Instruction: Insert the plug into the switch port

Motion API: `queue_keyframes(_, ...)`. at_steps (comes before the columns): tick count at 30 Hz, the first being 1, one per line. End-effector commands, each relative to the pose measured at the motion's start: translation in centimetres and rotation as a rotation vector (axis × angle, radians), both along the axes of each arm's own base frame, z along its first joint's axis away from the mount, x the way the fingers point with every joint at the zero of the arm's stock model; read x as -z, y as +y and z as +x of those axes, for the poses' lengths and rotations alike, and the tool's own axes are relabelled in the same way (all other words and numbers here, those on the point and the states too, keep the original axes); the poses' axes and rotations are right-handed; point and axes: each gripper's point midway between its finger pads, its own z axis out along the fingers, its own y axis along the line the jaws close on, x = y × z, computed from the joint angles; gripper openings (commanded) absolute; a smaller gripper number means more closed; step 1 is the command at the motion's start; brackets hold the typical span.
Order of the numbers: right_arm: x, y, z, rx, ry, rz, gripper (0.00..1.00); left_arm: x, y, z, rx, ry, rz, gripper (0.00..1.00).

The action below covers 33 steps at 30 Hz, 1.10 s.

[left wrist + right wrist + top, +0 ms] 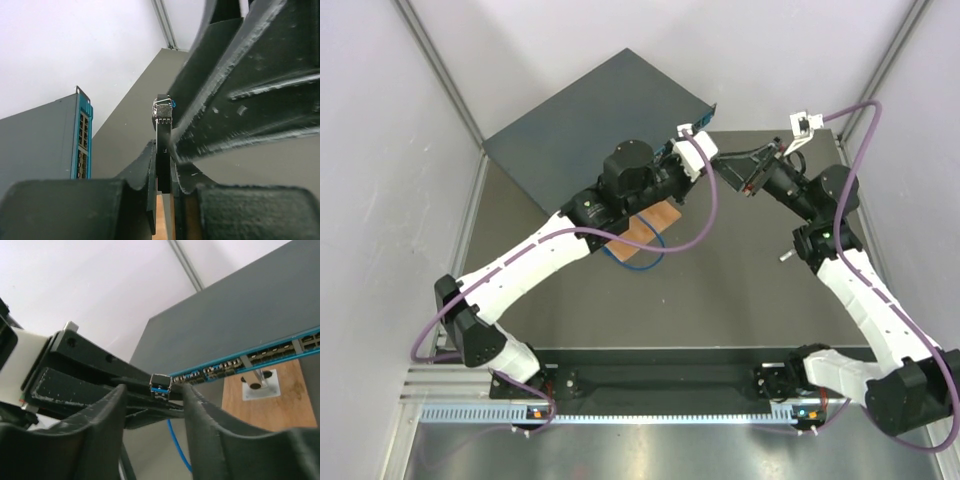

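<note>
Plug (162,111), a small black block with a metal cap and a blue tab, sits pinched at the tip of the left claw (162,147), held in the air toward the far edge of the bench (720,300). It is near the port face of the large flat dark teal-blue metal switch (590,120) but apart from it. The switch lies slantwise at the bench's far-left corner, with its blue-trimmed row of small ports (250,357) facing the bench's middle.

The right claw (154,390) is partly open, one finger on each side of the plug in its own view. Whether it touches the plug I cannot tell. A thin orange-brown wooden board (645,228) with a blue cable (630,258) lies below the left arm.

I judge this to be the hand-over step: the plug is grasped and not yet seated. The partly open right claw looks placed to take it over. The next move calls for the right claw to close and the left claw to let go of the plug. A tilted entry could jam it against the port's rim.
</note>
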Motion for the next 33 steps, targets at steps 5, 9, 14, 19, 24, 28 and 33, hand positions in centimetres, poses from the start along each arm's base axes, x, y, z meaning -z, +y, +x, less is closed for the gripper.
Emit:
queue_keyframes(5,0.5,-1.7,-1.6,-0.044,-0.026,-0.22,0.77,-1.1,1.4,-2.5,0.1,-0.149,0.09,0.0)
queue_keyframes(9,2.5,-3.0,-2.6,-0.102,-0.026,-0.411,0.89,1.4,2.9,-4.3,0.186,-0.282,0.247,0.0)
queue_keyframes(14,4.9,-3.5,-4.6,-0.248,-0.134,-0.651,0.81,3.4,3.5,-7.7,0.329,-0.579,0.463,0.0)
queue_keyframes(19,8.3,-3.2,-8.1,-0.421,-0.106,-0.761,0.71,7.0,3.5,-10.2,0.41,-0.812,0.629,0.0)
queue_keyframes(24,10.5,-2.2,-10.1,-0.466,-0.106,-0.815,0.68,8.5,3.1,-10.6,0.39,-0.939,0.744,0.0)
queue_keyframes(28,11.7,-1.6,-10.8,-0.432,-0.119,-0.813,0.68,8.8,3.1,-10.1,0.321,-0.999,0.807,0.0)
queue_keyframes(33,12.4,-1.0,-10.5,-0.37,-0.156,-0.814,0.7,8.8,3.0,-10.2,0.276,-1.039,0.819,0.0)
